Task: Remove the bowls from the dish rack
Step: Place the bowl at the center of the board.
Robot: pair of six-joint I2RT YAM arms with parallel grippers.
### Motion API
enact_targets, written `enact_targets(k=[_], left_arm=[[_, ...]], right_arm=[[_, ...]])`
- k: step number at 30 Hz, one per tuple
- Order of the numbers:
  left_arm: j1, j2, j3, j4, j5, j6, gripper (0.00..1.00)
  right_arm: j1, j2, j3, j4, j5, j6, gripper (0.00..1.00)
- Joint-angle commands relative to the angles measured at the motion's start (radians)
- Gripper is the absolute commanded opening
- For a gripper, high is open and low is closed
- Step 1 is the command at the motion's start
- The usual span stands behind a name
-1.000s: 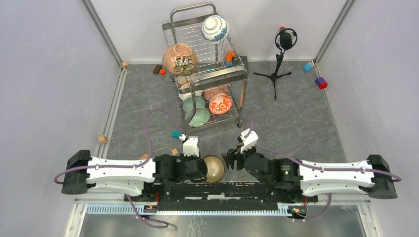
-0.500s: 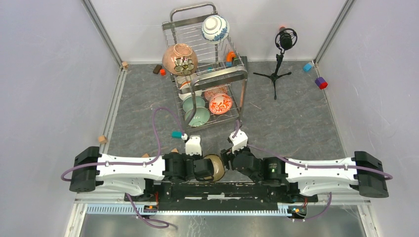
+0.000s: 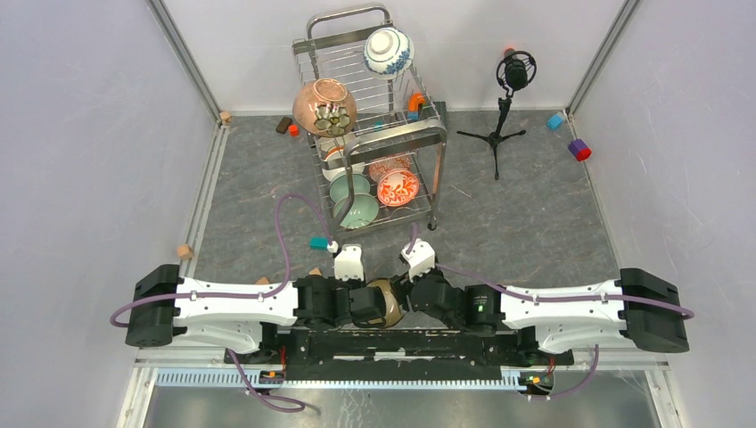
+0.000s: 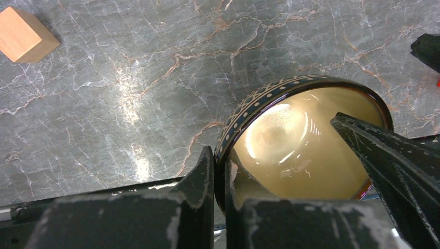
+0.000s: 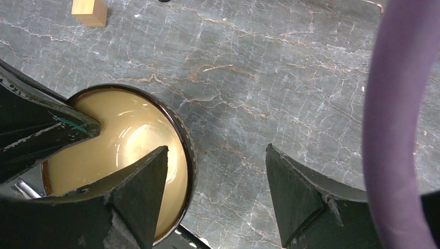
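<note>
Left gripper (image 4: 218,167): clamped on rim of tan bowl (image 4: 290,140).
Right gripper (image 5: 212,155): wide, straddling the opposite rim.
Done: this bowl out.
Remaining: several bowls (image 3: 398,187) in dish rack (image 3: 403,134), far beyond the fingers.

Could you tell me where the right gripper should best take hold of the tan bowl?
Probably the free rim of the tan bowl, opposite the left gripper, coming from the right: its thin wall fits inside the open right gripper.
</note>
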Motion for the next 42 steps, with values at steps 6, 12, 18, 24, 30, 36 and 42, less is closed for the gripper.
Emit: enact_targets(k=[6,12,18,24,30,36,42], left_arm=[[-0.005,0.01,0.057,0.032,-0.075,-0.08,0.02],[-0.005,0.02,0.057,0.031,-0.074,-0.082,0.02],[-0.004,0.001,0.047,0.032,-0.083,-0.082,0.02],[-0.005,-0.012,0.038,0.032,-0.089,-0.082,0.02],[-0.004,-0.016,0.045,0.031,-0.092,-0.079,0.02],[-0.005,-0.003,0.058,0.031,-0.092,-0.074,0.02],[-0.006,0.006,0.064,0.032,-0.098,-0.082,0.02]], right_arm=[[-0.003,0.047,0.018,-0.028,-0.303,0.025,0.03],[-0.004,0.033,0.004,-0.021,-0.302,0.032,0.36],[-0.002,-0.058,-0.018,-0.04,-0.246,0.031,0.92],[-0.002,-0.144,0.017,-0.156,-0.157,0.0,0.74],[-0.002,-0.2,0.006,-0.188,-0.133,0.01,0.46],[-0.002,-0.201,-0.003,-0.167,-0.156,0.039,0.34],[-0.002,-0.248,-0.052,-0.071,-0.17,0.154,0.62]])
